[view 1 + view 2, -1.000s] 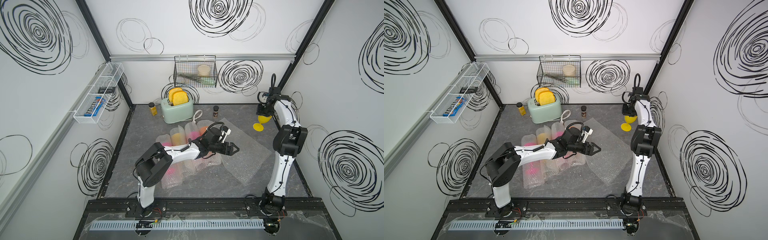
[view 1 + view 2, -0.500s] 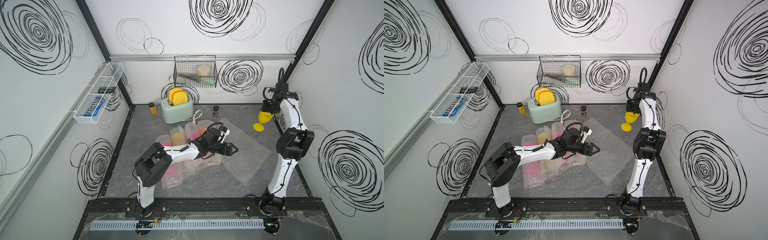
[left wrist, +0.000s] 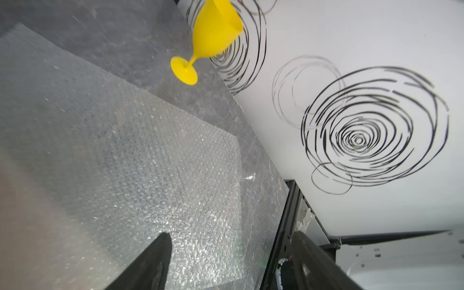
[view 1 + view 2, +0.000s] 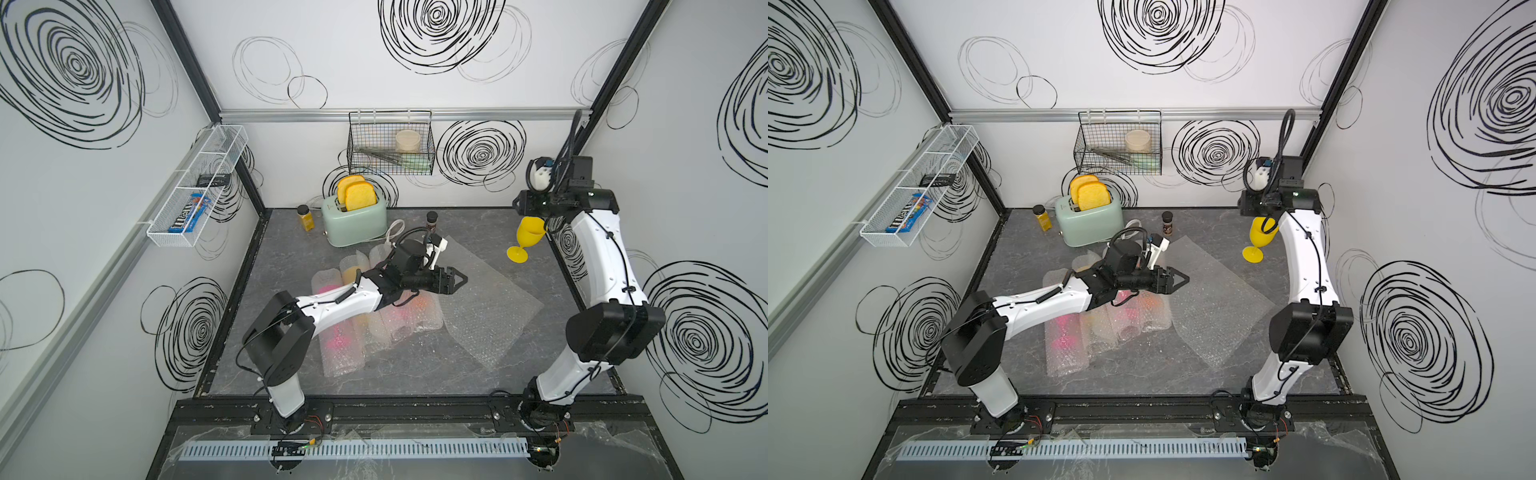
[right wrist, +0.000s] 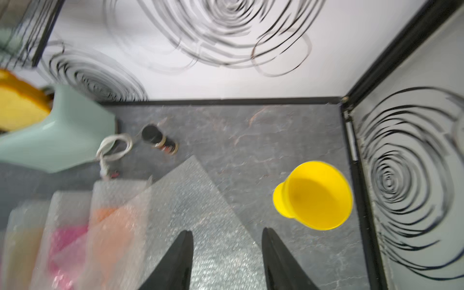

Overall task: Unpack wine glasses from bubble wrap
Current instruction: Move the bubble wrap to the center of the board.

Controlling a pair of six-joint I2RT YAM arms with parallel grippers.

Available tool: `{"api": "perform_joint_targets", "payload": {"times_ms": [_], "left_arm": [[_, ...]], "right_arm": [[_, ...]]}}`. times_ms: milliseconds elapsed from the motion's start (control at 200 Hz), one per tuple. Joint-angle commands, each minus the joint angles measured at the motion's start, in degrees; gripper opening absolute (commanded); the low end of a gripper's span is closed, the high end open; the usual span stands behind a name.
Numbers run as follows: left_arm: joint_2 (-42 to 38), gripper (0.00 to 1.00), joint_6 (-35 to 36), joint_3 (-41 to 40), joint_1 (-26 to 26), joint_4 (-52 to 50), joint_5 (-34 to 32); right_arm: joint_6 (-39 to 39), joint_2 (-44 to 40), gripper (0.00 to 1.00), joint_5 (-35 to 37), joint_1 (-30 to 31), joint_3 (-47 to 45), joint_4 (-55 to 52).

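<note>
One yellow wine glass stands unwrapped on its foot at the back right, near the wall. My right gripper hangs open just above it, touching nothing; the glass lies off to one side of the fingers. A flat bubble wrap sheet lies spread mid-floor. Several bubble wrap tubes lie side by side left of it, with pink, yellow and orange showing through. My left gripper is open and empty above the tubes, pointing right.
A mint toaster with toast and its white cord stand at the back. Two small spice jars flank it. A black wire basket hangs on the back wall, a white wire shelf on the left wall.
My right gripper has opened, let go of the yellow glass and risen above it. The glass stays standing. The left arm has shifted a little to the left.
</note>
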Motion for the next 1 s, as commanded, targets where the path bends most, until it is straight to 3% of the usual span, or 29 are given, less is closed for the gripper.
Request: {"api": "perform_joint_targets", "payload": {"times_ms": [0, 235, 525, 776, 996], "left_arm": [[-4.5, 0.80, -0.5, -3.2, 3.6, 1.1, -1.3], [-10.8, 0.80, 0.0, -9.7, 8.8, 0.0, -2.4], [-12.7, 0.80, -0.2, -12.3, 10.8, 0.3, -2.1], [-12.7, 0.80, -0.5, -12.8, 11.8, 0.6, -1.2], [-12.0, 0.80, -1.2, -13.1, 11.7, 1.2, -0.8]], "right_arm": [[2.9, -3.4, 0.52, -1.5, 4.0, -13.2, 6.6], [18.3, -7.9, 0.52, -5.3, 10.3, -39.3, 21.2], [33.8, -9.0, 0.52, -5.9, 15.3, -56.2, 31.3], [37.1, -10.1, 0.52, -0.7, 15.7, -65.5, 31.1], [37.1, -12.2, 0.54, 5.6, 10.5, -67.4, 24.2]]}}
